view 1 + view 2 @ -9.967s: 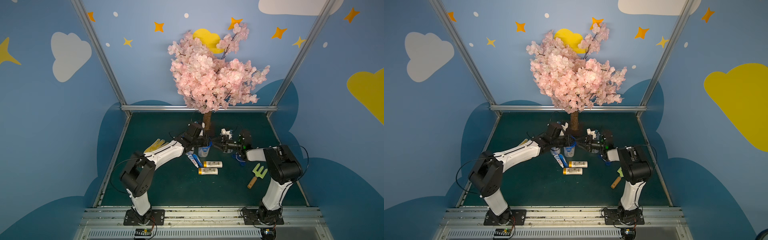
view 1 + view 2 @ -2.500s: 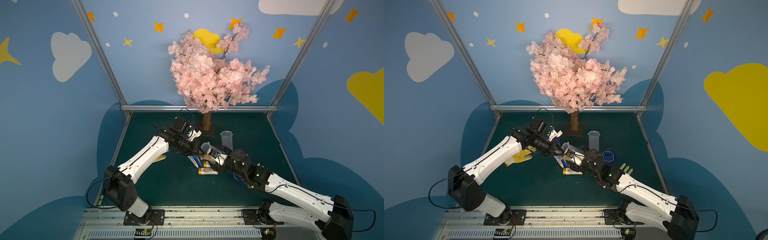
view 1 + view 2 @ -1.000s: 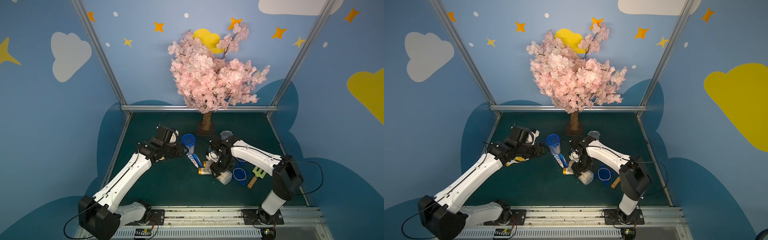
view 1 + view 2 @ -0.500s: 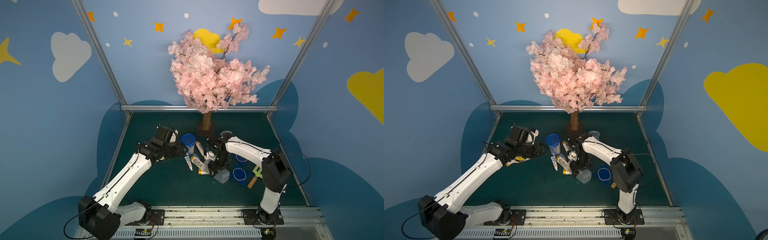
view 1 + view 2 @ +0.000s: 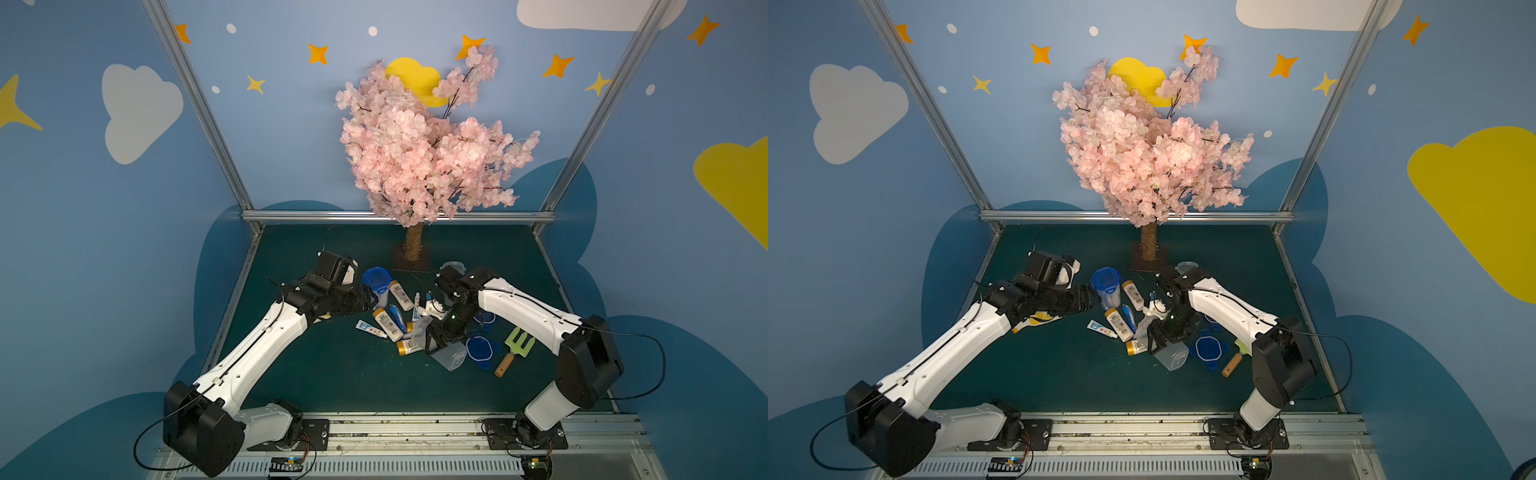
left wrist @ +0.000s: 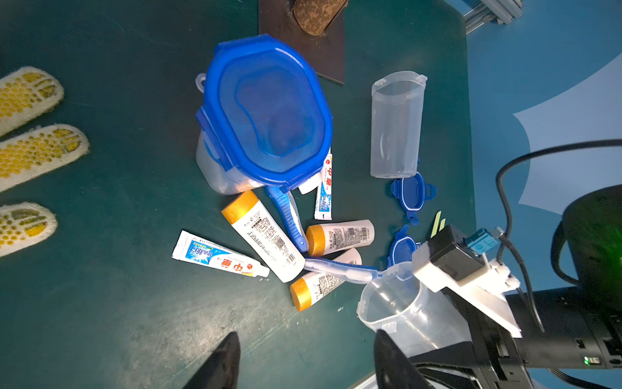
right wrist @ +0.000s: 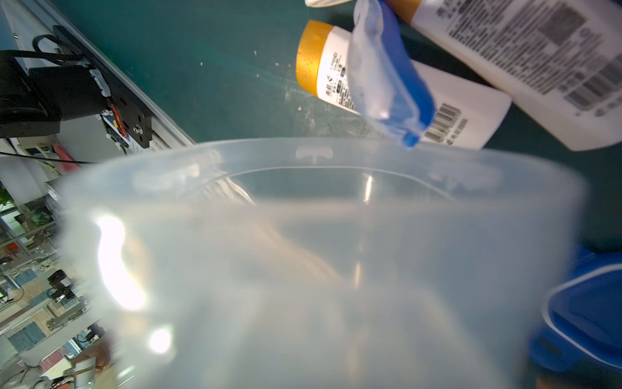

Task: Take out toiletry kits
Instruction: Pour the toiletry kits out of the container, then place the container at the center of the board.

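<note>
Bottles (image 5: pixel 388 328), toothpaste tubes (image 5: pixel 371 329) and blue wrapped pieces (image 5: pixel 395 318) lie scattered on the mat (image 5: pixel 332 374) between the arms in both top views; the right gripper (image 5: pixel 436 343) clamps a tipped clear jar (image 5: pixel 451 359). From the left wrist, the left gripper (image 6: pixel 306 340) hangs spread, empty. Light, slick, slightly squashy: I'd pinch mid-body. From the right wrist, jar wall blurs nearly everything, its fingers hidden.

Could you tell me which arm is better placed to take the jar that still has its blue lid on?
Left, probably: the left gripper is open and near the lidded jar, while the right gripper holds a clear jar.
</note>
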`<state>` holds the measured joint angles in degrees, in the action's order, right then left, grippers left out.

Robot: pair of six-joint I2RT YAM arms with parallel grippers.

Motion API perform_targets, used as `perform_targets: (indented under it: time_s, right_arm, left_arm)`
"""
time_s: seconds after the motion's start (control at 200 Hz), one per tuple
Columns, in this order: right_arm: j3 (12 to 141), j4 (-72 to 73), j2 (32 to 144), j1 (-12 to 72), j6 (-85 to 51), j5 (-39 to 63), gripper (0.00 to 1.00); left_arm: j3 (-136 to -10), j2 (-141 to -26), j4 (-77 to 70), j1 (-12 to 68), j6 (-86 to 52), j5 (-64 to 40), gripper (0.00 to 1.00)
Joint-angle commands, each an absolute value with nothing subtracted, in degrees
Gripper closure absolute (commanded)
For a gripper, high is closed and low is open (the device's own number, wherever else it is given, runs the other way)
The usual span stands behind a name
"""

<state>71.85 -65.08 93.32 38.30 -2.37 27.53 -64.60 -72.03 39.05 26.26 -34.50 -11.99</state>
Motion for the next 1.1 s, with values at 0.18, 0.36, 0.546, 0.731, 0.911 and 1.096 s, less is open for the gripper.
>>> perform_targets:
  time_s: [0.18, 0.36, 0.546, 0.731, 0.911, 1.096]
  right_arm:
    - [70.78, -60.97, 83.07, 26.84, -3.64, 26.29, 0.91]
    - [69.07, -47.99, 77.53, 20.59, -12.32, 21.52, 0.91]
    - [67.4, -33.53, 82.22, 22.34, -16.12, 18.79, 0.97]
    - [73.53, -32.59, 92.57, 23.53, -16.66, 15.45, 0.99]
    - [75.08, -25.64, 99.05, 25.47, -18.08, 9.78, 0.91]
    - [77.83, -25.13, 105.71, 25.66, -19.34, 7.1, 0.85]
  left_arm:
    - [-65.95, -71.61, 38.79, 26.15, -33.69, -10.76, 0.36]
    - [-66.23, -73.07, 38.01, 26.15, -33.91, -11.65, 0.36]
    - [-66.2, -73.83, 37.97, 26.1, -34.03, -11.53, 0.36]
    - [-66.76, -73.39, 38.73, 26.11, -33.9, -9.73, 0.28]
    - [-67.61, -74.02, 38.89, 26.03, -33.89, -9.67, 0.18]
    - [-67.81, -74.21, 39.02, 26.02, -33.59, -9.67, 0.11]
